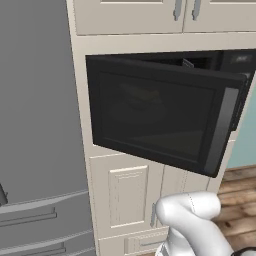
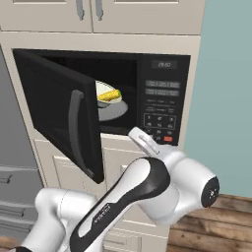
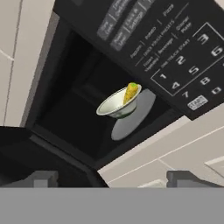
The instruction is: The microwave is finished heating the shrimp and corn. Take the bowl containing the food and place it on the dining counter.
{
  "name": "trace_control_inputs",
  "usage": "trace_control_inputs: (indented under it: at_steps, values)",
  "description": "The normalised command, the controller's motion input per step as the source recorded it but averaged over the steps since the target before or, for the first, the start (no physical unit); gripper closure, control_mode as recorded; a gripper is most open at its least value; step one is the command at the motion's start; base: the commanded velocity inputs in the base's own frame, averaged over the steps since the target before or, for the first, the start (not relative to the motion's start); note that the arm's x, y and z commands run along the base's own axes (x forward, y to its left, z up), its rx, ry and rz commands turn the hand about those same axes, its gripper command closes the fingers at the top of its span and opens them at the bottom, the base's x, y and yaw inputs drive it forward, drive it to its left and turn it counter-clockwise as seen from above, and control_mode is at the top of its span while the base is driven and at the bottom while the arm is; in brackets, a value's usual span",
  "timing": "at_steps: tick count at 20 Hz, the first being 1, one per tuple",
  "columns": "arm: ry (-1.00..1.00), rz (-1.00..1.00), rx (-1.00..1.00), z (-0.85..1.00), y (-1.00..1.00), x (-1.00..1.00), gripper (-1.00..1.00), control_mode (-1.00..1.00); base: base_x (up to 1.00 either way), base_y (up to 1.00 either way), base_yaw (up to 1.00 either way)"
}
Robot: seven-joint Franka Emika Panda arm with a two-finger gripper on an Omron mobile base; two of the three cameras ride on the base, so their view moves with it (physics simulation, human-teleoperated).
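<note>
So I'm parked right in front of the microwave and its door is swung wide open to the left, curved black handle facing out in the right base view. In the left base view that same door hangs out toward the camera and blocks the cavity, so no help there. Inside, the bowl sits on the pale round turntable plate, more toward the back of it than dead centre as far as I can tell from the hand view. The bowl is cream-green inside with a thin rim and a darker green underside, and the corn is in it, a short yellow cob leaning up against the far rim with its tip poking just above the edge. From the right base view the bowl is half hidden behind the door edge, with the corn lying across it. I can't make out any shrimp in there, too small or tucked under the cob. My fingers are released, spread well apart with nothing between them, the two dark tips sitting low in the hand view. They're outside the microwave, below and in front of the opening, well apart from the bowl. The keypad panel with its number buttons is off to the right of the cavity, and cream cabinets sit above the whole unit.
</note>
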Motion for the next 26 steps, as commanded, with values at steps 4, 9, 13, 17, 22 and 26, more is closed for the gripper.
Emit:
trace_control_inputs:
  at_steps: [4, 9, 13, 17, 22, 26]
  values:
    - [0.18, 0.0, 0.23, -0.29, 0.09, 0.94, -1.0, -1.0, 0.0, 0.0, 0.0]
    - [0.15, 0.0, 0.05, -0.07, 0.42, 0.69, -1.0, -1.0, 0.0, 0.0, 0.0]
    - [0.15, 0.0, 0.0, 0.0, 0.6, 0.61, -1.0, -1.0, 0.0, 0.0, 0.0]
    - [0.12, 0.0, 0.0, 0.0, 0.5, 0.44, -1.0, -1.0, 0.0, 0.0, 0.0]
    - [0.11, 0.09, 0.0, 0.0, 0.49, -0.02, -1.0, -1.0, 0.0, 0.0, 0.0]
    - [0.12, 0.24, 0.02, 0.04, 0.58, -0.27, -1.0, -1.0, 0.0, 0.0, 0.0]
